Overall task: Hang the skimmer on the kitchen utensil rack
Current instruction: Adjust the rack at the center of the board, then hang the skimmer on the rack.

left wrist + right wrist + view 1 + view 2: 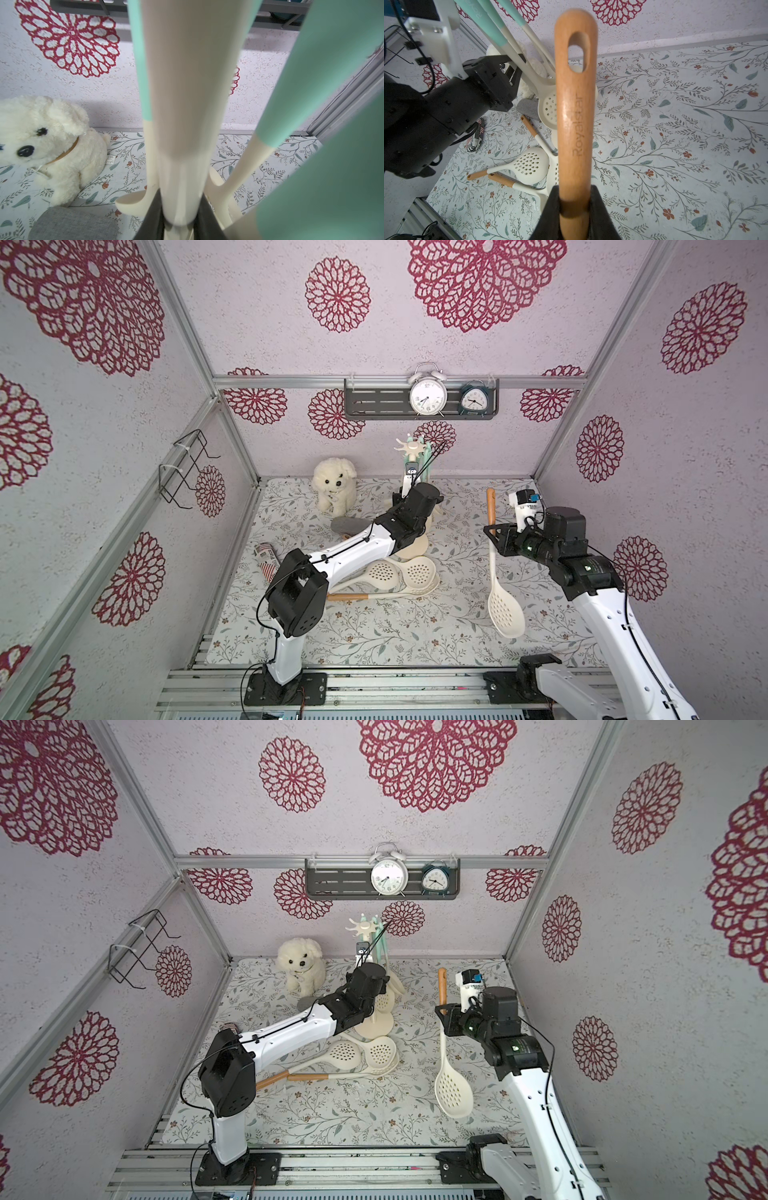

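So here's what we've got: the right gripper (574, 209) is clamped on the skimmer (505, 611). Its jaws pinch the wooden part of the handle, and the end with the hanging hole pokes out past the fingers. The skimmer hangs roughly upright, perforated cream head down over the floral mat (457, 639), but we can't tell if it touches the mat. It sits well apart from the kitchen utensil rack (411, 451), out on the right arm's side. The left gripper (179, 225) is closed around the rack's cream pole, high up, with a dark finger on each side of it. A few mint-handled utensils (492, 31) hang off the crown of hooks, right beside the pole. Two spare skimmers (381, 572) lie on the mat just in front of the rack's round base, heads overlapping. A white plush dog (335, 485) sits near the back wall, next to the rack.
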Controlling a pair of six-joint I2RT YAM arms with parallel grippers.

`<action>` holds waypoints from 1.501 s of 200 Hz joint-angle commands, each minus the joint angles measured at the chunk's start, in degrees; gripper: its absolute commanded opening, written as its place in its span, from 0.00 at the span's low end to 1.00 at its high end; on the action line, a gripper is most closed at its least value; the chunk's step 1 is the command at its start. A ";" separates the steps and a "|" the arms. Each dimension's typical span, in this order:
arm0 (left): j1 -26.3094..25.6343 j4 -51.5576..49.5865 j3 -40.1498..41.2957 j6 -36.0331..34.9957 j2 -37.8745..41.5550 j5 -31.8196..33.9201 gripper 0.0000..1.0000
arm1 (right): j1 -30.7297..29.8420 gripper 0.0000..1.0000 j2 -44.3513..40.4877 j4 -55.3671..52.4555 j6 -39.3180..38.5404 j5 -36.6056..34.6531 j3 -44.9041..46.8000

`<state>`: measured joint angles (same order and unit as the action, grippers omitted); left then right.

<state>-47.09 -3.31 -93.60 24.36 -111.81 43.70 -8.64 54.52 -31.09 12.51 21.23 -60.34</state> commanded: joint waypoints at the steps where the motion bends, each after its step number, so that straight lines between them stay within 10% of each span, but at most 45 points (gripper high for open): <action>1: -0.71 4.83 0.97 0.92 0.94 2.01 0.34 | 0.38 0.00 -1.78 1.47 -0.92 0.49 -0.88; 32: -1.16 8.44 6.29 0.42 4.82 -0.19 0.60 | 0.40 0.00 -2.27 1.41 -1.48 -1.02 -1.32; 126: -1.72 11.64 27.32 0.63 25.00 -6.22 0.74 | -11.41 0.00 -0.26 -2.52 -3.46 -24.03 -8.03; 235: 15.84 7.16 34.80 4.92 41.23 -53.24 0.81 | -38.68 0.00 18.28 -5.35 -6.27 -48.72 -27.09; 300: 20.08 10.02 37.01 8.16 41.01 -60.92 0.81 | -39.26 0.00 21.28 -6.42 -4.69 -52.39 -30.83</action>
<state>-27.57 5.30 -57.76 31.53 -70.98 -13.23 -47.59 75.77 -37.63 7.55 -27.40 -87.72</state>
